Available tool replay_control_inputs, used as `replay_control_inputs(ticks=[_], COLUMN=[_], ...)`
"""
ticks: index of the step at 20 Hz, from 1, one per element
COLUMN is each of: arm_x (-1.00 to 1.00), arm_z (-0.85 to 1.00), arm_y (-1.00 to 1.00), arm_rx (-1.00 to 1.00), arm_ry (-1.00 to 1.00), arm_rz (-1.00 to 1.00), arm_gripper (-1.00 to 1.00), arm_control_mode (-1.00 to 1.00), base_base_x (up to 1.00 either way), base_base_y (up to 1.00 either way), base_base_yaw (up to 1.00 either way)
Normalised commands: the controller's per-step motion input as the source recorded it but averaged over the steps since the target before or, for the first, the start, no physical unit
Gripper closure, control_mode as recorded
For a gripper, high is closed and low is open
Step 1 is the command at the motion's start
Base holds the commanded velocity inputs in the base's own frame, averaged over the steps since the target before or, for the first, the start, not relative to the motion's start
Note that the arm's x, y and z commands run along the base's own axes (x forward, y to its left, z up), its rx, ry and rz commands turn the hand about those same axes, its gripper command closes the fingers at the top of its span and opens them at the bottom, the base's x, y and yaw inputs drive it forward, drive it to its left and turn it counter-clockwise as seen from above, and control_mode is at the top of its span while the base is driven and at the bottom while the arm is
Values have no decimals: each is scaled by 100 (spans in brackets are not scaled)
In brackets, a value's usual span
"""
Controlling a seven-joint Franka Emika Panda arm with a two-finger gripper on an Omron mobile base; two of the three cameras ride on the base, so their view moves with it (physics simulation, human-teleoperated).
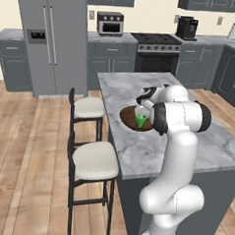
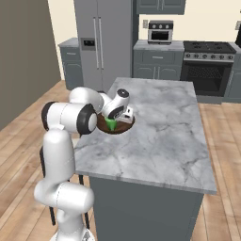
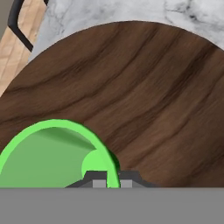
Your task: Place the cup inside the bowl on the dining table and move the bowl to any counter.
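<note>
Hand view puts us right on top of the action: the green cup [image 3: 52, 153] sits at about 7 o'clock over the dark wooden bowl [image 3: 144, 96], and the fingers [image 3: 109, 181] are pinched on the cup's rim, one tip inside the wall and one outside. So the cup is in the bowl's footprint and gripped; whether its base is already down on the wood, I can't tell from here.

By my reading, the first step is at its very end. Next comes a release and a clean lift straight off the rim so the cup isn't tipped, then a fresh grip on the bowl's edge for the carry.

Left base view adds the wider picture: cup [image 1: 141, 118] upright in the bowl [image 1: 128, 119], near the 9 o'clock edge of the marble counter [image 1: 187, 138], with two stools [image 1: 93, 160] just beside it. Right base view shows the gripper [image 2: 118, 113] tilted down onto the cup [image 2: 111, 124], and the bowl [image 2: 123, 127] by the island's edge [image 2: 160, 141].
</note>
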Motion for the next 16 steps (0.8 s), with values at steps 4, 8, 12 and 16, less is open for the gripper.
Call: replay_control_inputs(ticks=[4, 8, 12, 16], arm_x=[6, 0, 0, 0], arm_z=[-9, 0, 0, 0], arm_y=[0, 0, 0, 0], arm_rx=[0, 0, 0, 0], arm_ry=[0, 0, 0, 0], arm_rz=[0, 0, 0, 0], arm_gripper=[100, 100, 100, -100], arm_control_mode=[-100, -100, -100, -100], base_base_x=[0, 0, 0, 0], base_base_y=[0, 0, 0, 0], base_base_yaw=[0, 0, 0, 0])
